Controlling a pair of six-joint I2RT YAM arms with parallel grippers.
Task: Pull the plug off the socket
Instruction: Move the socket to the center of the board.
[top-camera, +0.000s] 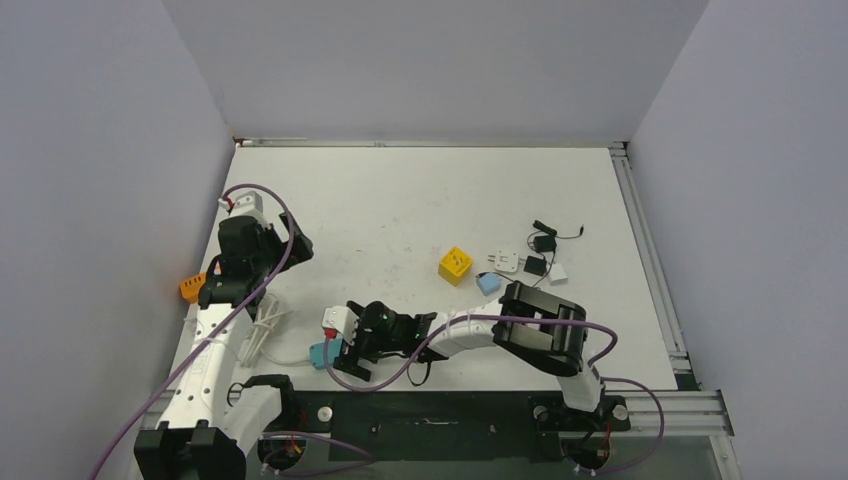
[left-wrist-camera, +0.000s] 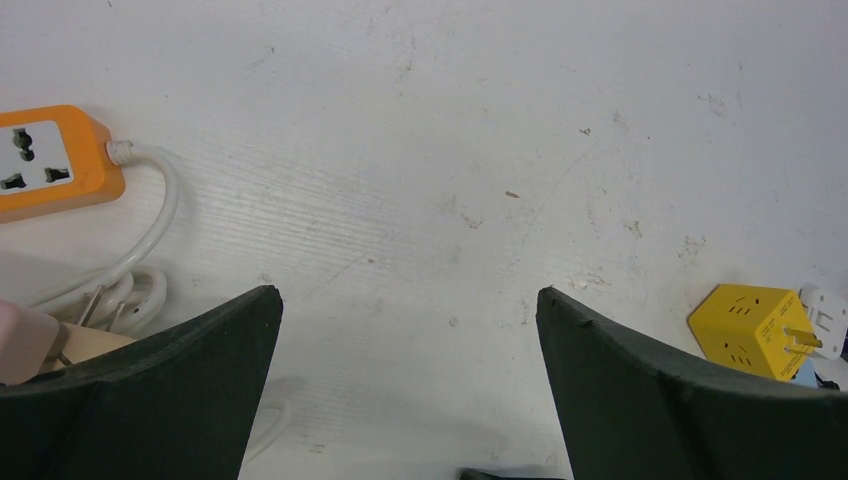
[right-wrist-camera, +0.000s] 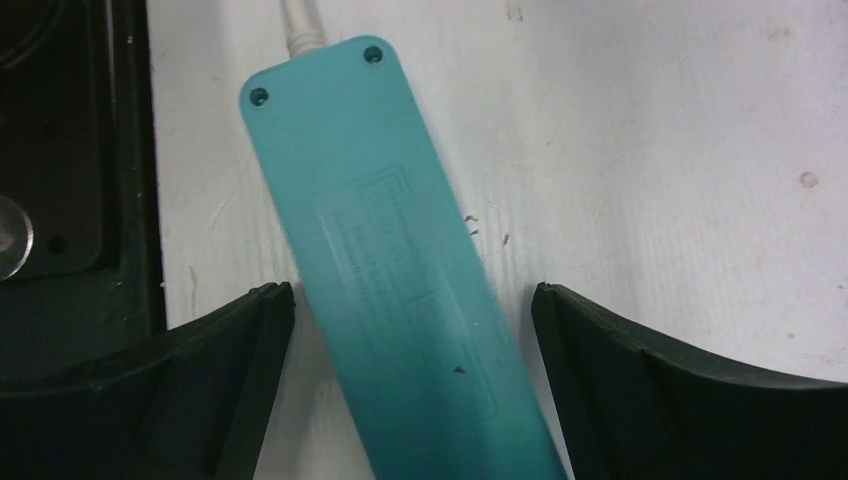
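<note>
Right wrist view shows the right gripper (right-wrist-camera: 412, 330) with its fingers spread apart on either side of the teal socket strip (right-wrist-camera: 390, 250), which lies underside up, slightly askew, near the front edge of the worktop (right-wrist-camera: 650, 150), its white cord (right-wrist-camera: 300, 25) leaving the far end; no plug can be seen in it from here. To do this well, I'd square the fingers to the strip's long sides and close low on the body, so it stays pinned. The left gripper (left-wrist-camera: 405, 385) hangs wide and empty near the left edge, by the orange socket strip (left-wrist-camera: 50, 160)
</note>
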